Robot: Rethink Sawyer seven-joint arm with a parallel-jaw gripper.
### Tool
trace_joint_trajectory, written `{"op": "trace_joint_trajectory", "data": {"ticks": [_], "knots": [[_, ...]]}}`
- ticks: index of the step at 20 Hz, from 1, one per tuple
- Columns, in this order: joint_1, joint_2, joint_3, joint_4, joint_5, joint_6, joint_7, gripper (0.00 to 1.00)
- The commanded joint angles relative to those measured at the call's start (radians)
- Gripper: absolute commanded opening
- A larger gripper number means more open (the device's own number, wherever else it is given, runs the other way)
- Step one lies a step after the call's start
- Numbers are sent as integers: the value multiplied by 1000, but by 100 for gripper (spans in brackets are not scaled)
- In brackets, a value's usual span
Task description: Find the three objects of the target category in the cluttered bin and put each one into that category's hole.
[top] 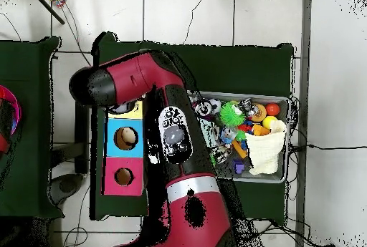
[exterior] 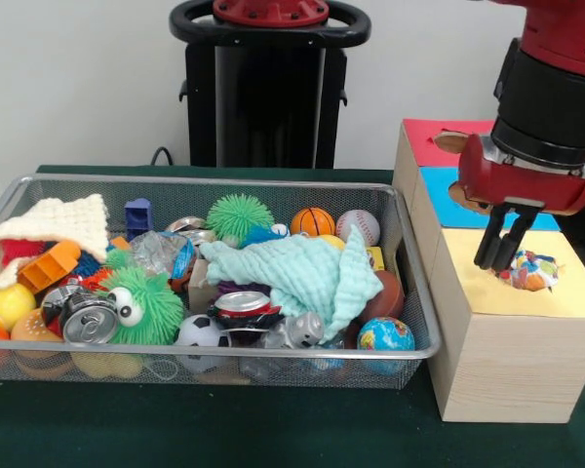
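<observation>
The wire mesh bin [exterior: 214, 181] lies on the green table, full of toys; it also shows in the overhead view [top: 288, 138]. My gripper [exterior: 497, 263] hangs over the yellow top [exterior: 473, 288] of the pale wood box, at the left edge of its hole. A crumpled wrapper [exterior: 532, 270], printed red, blue, yellow and white, sits in that hole and sticks up out of it, right beside the gripper's tips. A crumpled shiny wrapper with blue print [exterior: 166, 253] lies in the bin's left half. In the overhead view my arm [top: 175, 137] hides the yellow hole.
The blue-topped hole [top: 126, 138] and red-topped hole [top: 123, 177] lie beside the yellow one. The bin holds a mint cloth [exterior: 302, 273], a cream knitted cloth [exterior: 63, 222], green spiky balls [exterior: 240, 216], cans [exterior: 88, 317] and small sport balls.
</observation>
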Motion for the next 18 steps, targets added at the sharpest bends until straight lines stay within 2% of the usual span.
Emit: {"op": "trace_joint_trajectory", "data": {"ticks": [1, 5, 11, 15, 18], "knots": [[-26, 23, 44, 113, 2, 64, -177, 0], [-12, 41, 34, 86, 0, 76, -140, 0], [-21, 47, 43, 84, 20, 92, -142, 0], [-22, 49, 46, 64, 36, 188, -173, 0], [-26, 44, 52, 67, 61, 218, -164, 0]]}}
